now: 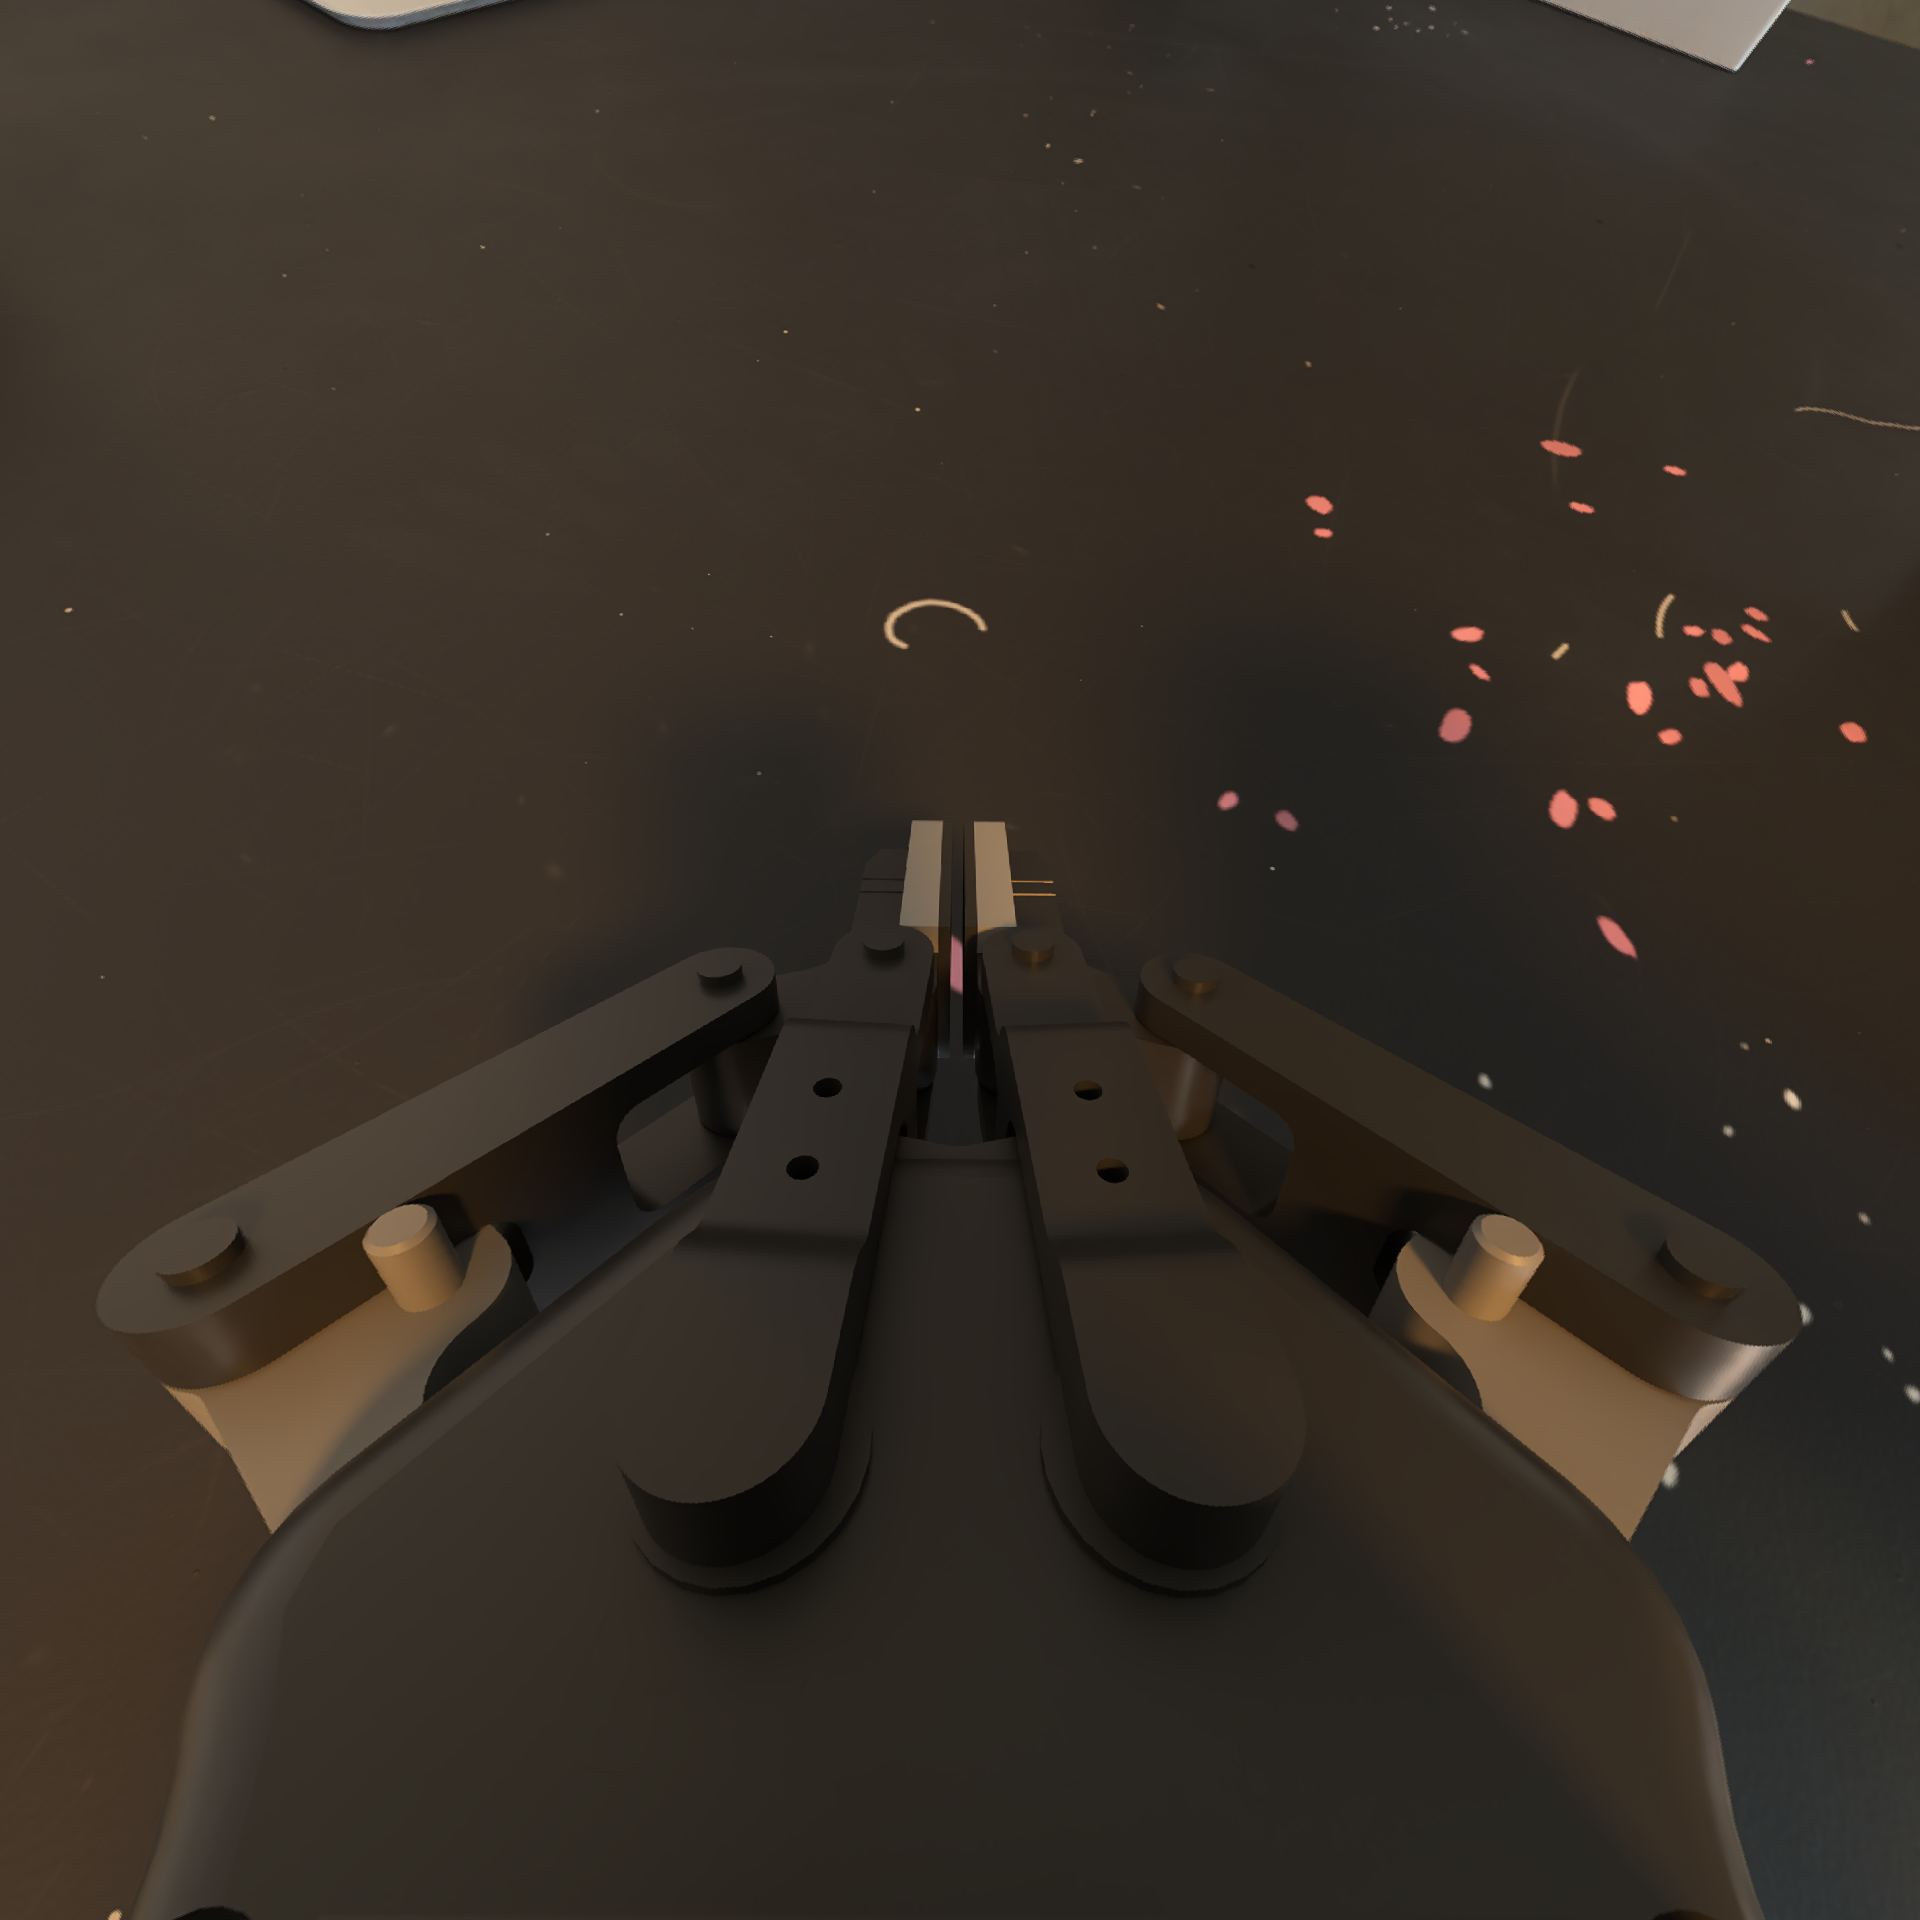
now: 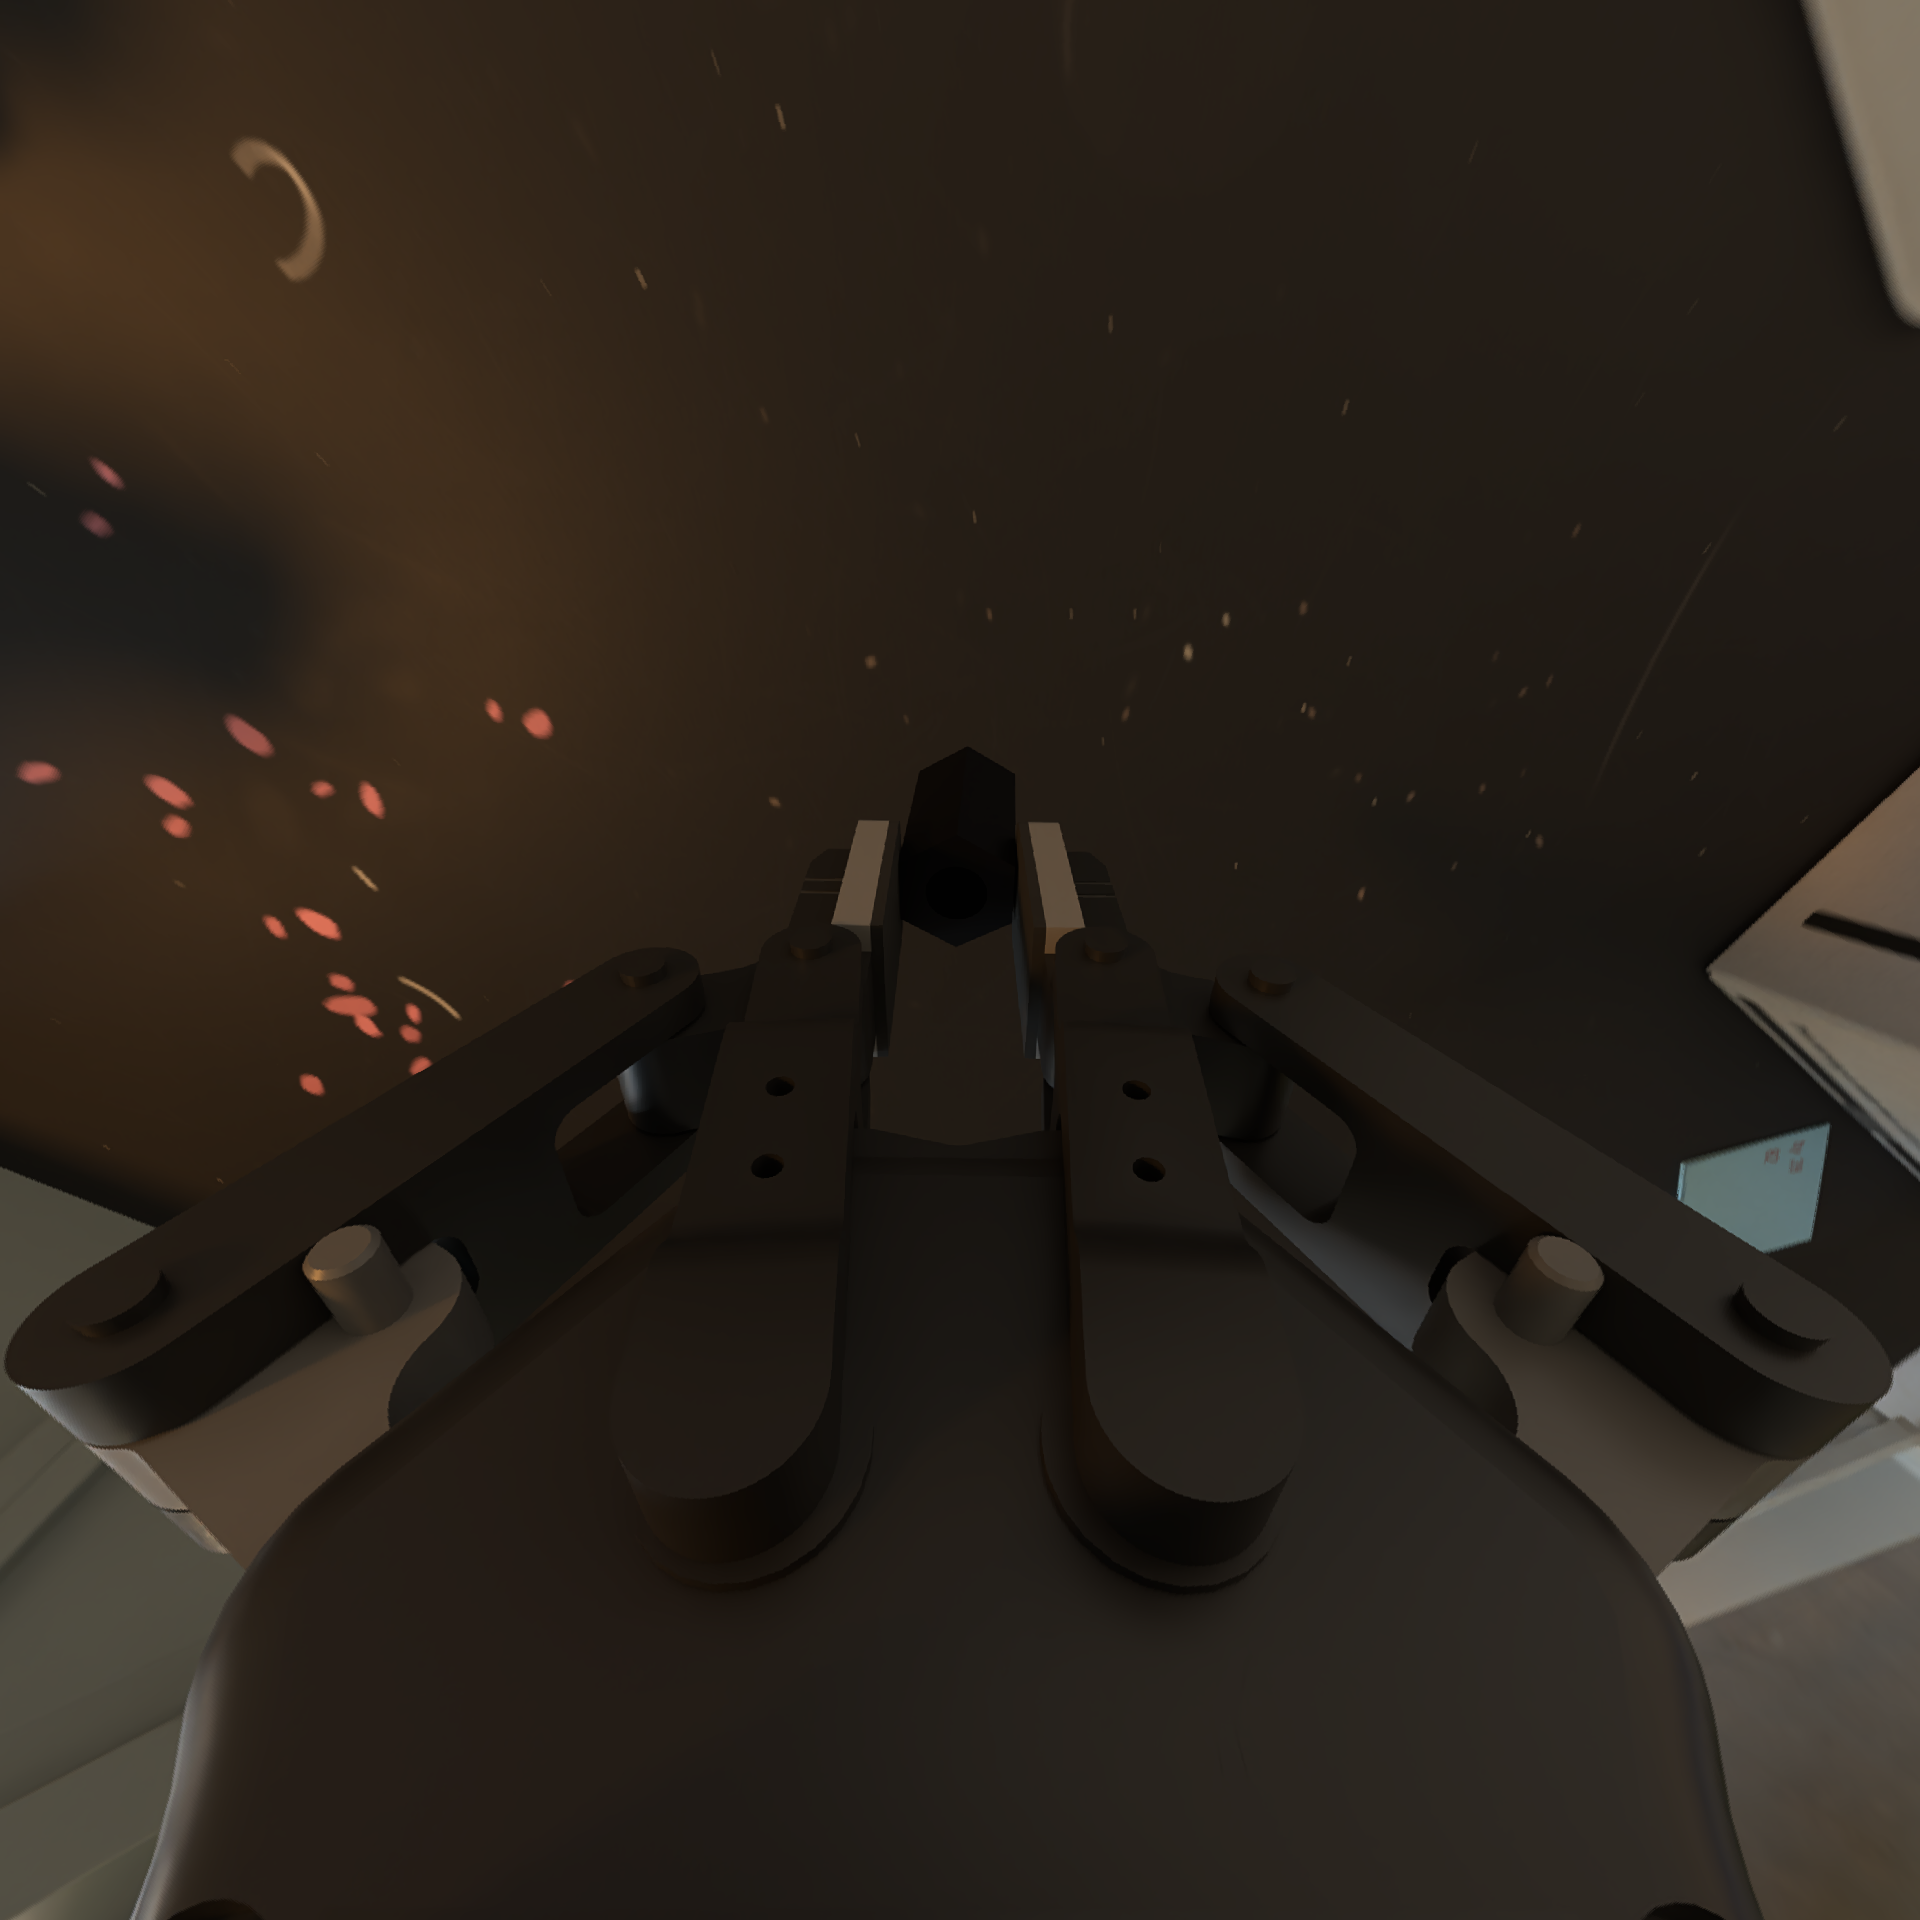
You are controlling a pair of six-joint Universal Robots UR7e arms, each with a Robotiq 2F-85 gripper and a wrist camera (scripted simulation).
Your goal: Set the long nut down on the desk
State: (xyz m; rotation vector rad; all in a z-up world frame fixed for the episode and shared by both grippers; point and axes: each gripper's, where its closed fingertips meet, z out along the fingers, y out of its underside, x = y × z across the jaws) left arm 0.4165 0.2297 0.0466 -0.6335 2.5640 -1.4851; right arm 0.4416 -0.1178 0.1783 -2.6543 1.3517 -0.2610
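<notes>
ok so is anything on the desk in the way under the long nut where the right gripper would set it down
Nothing visible. The right gripper is shut on the long nut, and the dark desk beyond it shows only flat specks and scratches. The pink spots lie off to its left.

Long nut (image 2: 958, 842): dark, near-black hexagonal body, elongated, round bore visible in end face turned toward camera. Sits between pale pads of right tool (image 2: 958, 868), flat sides against pads, gripped at near end; far end projects past fingertips, showing pointed hex outline. Long axis runs along fingers, pointing away from camera toward desk (image 2: 1143, 416). Desk: dark surface, pale specks, pink flecks at left. Contact between nut's far end and desk not discernible.
</notes>
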